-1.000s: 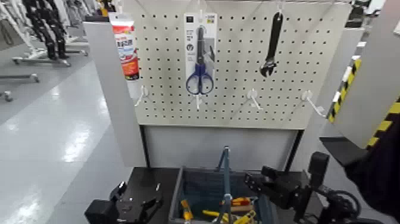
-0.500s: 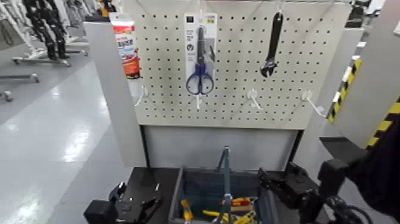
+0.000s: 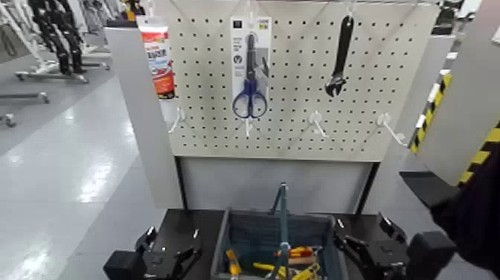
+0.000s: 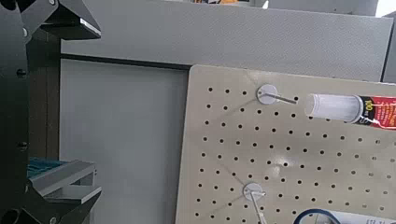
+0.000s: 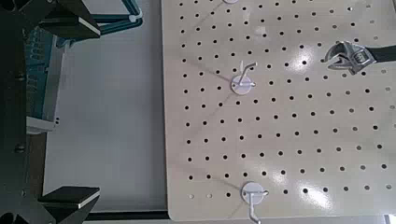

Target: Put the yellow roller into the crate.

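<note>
The dark blue-grey crate [image 3: 245, 227] stands at the bottom centre of the head view, its upright handle [image 3: 282, 216] in the middle. Yellow and red tools [image 3: 297, 257] lie inside it. I cannot make out the yellow roller: no white fuzzy cylinder shows in any view. My right gripper [image 3: 366, 237] is just right of the crate, low down, open and empty; its fingers stand wide apart in the right wrist view [image 5: 79, 110]. My left gripper [image 3: 170, 249] rests left of the crate, open and empty, also shown in the left wrist view [image 4: 79, 103].
A white pegboard [image 3: 297, 97] stands behind the crate with a tube [image 3: 158, 56], blue-handled scissors [image 3: 250, 71], a black wrench [image 3: 341, 56] and bare hooks [image 3: 318, 123]. A yellow-and-black striped panel [image 3: 476, 112] is at the right. The crate sits on a black table [image 3: 186, 223].
My right gripper has moved right, from over the crate's right rim to beside it. The left arm has not moved.
</note>
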